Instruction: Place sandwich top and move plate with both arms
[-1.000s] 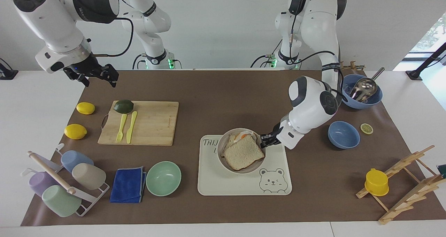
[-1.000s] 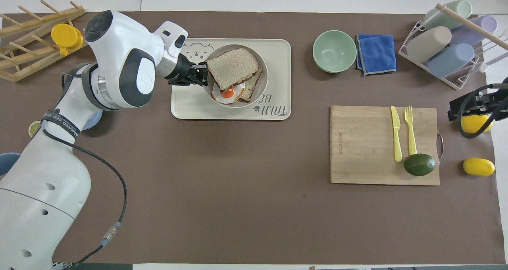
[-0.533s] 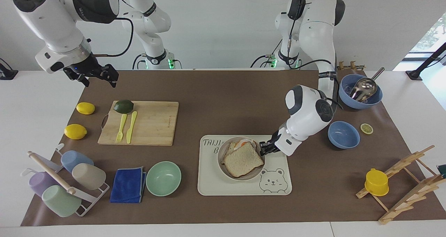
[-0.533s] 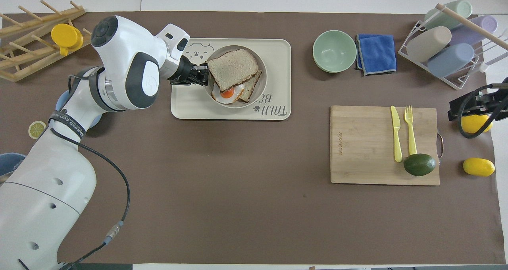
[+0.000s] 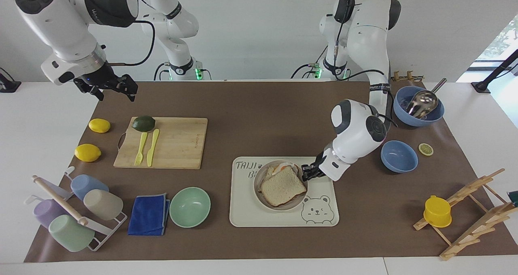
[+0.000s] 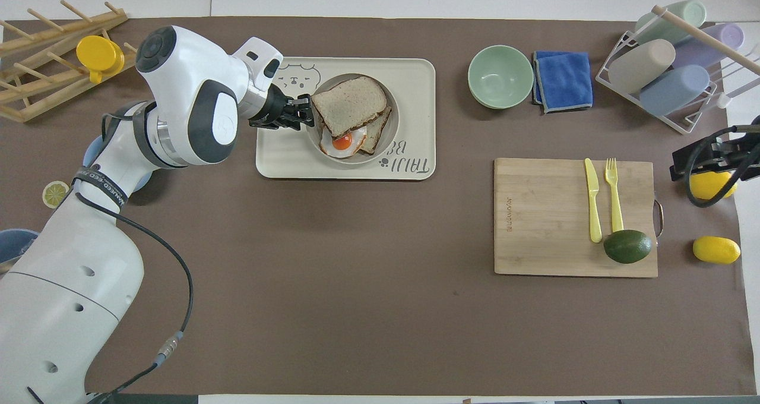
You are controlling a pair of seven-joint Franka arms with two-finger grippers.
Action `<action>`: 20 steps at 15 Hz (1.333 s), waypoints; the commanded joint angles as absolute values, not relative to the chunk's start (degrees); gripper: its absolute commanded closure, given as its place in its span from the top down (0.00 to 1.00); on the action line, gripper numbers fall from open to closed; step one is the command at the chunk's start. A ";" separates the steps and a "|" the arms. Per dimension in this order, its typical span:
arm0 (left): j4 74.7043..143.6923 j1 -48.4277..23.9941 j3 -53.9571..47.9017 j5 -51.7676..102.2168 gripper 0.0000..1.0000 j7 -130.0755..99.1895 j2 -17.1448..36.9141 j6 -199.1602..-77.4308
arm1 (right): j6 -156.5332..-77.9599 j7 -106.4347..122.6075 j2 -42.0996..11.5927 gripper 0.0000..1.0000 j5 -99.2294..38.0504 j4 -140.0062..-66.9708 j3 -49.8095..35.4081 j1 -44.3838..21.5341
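Centrally on the brown table mat lies the cream bear-printed tray [image 5: 247, 214], and on it sits the plate [image 5: 259, 194], a pale round dish with a raised rim. On that plate the sandwich top [image 5: 283, 188] rests flat, lying askew over a lower bread slice [image 6: 375, 135] and a fried egg [image 6: 344, 142], so that the yolk and one corner of the lower slice show from under it on the side nearer the robots. The left gripper [image 5: 304, 172] is low at the plate's rim, at the edge toward the left arm's end of the table, right against the corner of the sandwich top; whether its fingertips pinch the rim, the bread, or nothing cannot be told, but they stand a little apart. The right gripper [image 5: 115, 88] hangs high in the air over the right arm's end of the table, above the mat's edge near a lemon [image 5: 99, 125], its jaws spread wide and holding nothing; this arm waits. A wooden cutting board [image 5: 178, 143] carries an avocado [image 5: 143, 123], a yellow fork [image 5: 140, 149] and a yellow knife [image 5: 152, 147]. Beside the tray, toward the right arm's end, stand a mint-green bowl [image 5: 190, 207] and a folded blue cloth [image 5: 148, 214].
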State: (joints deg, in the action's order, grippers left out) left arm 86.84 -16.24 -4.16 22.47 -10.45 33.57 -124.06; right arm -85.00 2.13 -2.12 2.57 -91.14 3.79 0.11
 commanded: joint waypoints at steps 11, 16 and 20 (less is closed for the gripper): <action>84.37 -12.66 0.53 5.63 1.00 -10.11 16.72 -105.57 | -83.76 3.43 -2.11 1.00 2.11 -90.53 3.69 0.44; 86.12 -12.57 2.37 3.88 1.00 -10.02 7.76 -93.98 | -83.76 3.43 -2.11 1.00 2.11 -90.53 3.69 0.44; 90.08 -12.04 2.20 2.29 1.00 -9.93 1.07 -88.51 | -83.76 3.43 -2.11 1.00 2.11 -90.53 3.69 0.44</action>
